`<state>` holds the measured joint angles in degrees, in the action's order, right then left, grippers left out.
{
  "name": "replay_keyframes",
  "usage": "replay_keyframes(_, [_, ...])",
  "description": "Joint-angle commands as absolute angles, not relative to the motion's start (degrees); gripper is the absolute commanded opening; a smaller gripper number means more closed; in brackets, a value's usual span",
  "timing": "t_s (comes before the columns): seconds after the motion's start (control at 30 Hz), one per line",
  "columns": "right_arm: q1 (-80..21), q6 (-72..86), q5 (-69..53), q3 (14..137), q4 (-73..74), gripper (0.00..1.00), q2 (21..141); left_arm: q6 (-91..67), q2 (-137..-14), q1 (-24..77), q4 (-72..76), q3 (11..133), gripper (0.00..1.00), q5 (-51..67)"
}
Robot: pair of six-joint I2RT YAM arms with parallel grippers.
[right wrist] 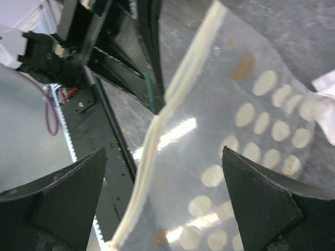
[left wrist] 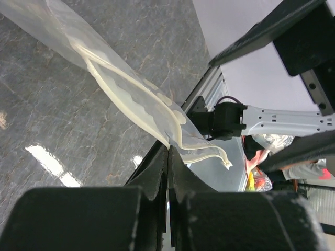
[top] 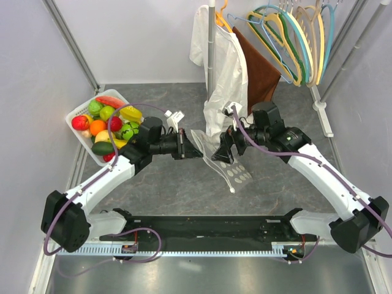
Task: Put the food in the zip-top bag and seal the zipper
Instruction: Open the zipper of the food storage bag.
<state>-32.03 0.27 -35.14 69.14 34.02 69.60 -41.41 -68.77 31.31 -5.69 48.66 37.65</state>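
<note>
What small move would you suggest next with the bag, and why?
Probably close the right gripper on the zipper: its jaws stand open astride it, while the left gripper pinches the zip-top bag, so both arms could then spread the mouth.

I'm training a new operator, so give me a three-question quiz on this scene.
1. True or false: the left fingers are shut on the clear polka-dot plastic bag.
2. The glossy toy fruits and vegetables lie: A in the bag; B in the white lattice basket; C on the table.
3. Fill in: the right fingers stand ____ on either side of the pale zipper track.
Key: 1 true; 2 B; 3 open.
</note>
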Motion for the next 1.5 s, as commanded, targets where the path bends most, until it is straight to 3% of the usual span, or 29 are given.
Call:
replay_keyframes(0.0, [-35.1,3.7,-38.7,70.1,30.1,0.98,70.6,-40.3,-69.4,32.1,-5.0,52.2,0.02,38.8])
replay_keyframes(0.2, [-37.1,1.4,-34.0,70.1,29.8,0.97,72.4,-41.9,-69.3,32.3,-2.3,52.1,0.02,40.8])
replay_keyframes(0.37, [-38.1,0.4,-33.0,68.8,30.1,0.81,73.7,-43.0,-68.6,32.4,-1.5,52.0,0.02,41.2])
replay_keyframes(0.5, [-38.6,-1.4,-31.1,67.2,30.3,0.77,73.2,-43.3,-68.1,32.4,-0.3,51.7,0.02,41.8])
replay_keyframes(0.77, [-38.5,-4.0,-28.0,66.8,32.6,0.29,72.0,-43.2,-66.1,32.4,-0.7,50.3,0.02,43.2])
replay_keyframes(0.83, [-38.3,-3.9,-27.7,66.4,32.9,0.21,71.1,-41.6,-65.6,32.3,-3.3,50.4,0.02,43.1])
replay_keyframes(0.97, [-37.8,-3.9,-27.7,66.7,34.4,0.16,70.0,-38.5,-64.1,32.3,-7.4,49.7,0.02,42.7])
replay_keyframes(1.03, [-37.4,-4.0,-27.9,66.9,34.7,0.01,69.6,-38.1,-63.5,32.3,-8.1,49.1,0.02,42.7])
replay_keyframes(1.23, [-34.9,-2.8,-24.6,70.6,37.7,0.00,69.7,-36.0,-62.8,30.6,-13.8,49.9,0.02,41.5])
replay_keyframes(1.47, [-30.7,-0.8,-16.4,77.2,45.6,0.00,64.3,-18.0,-68.9,26.0,-32.2,58.7,0.02,30.6])
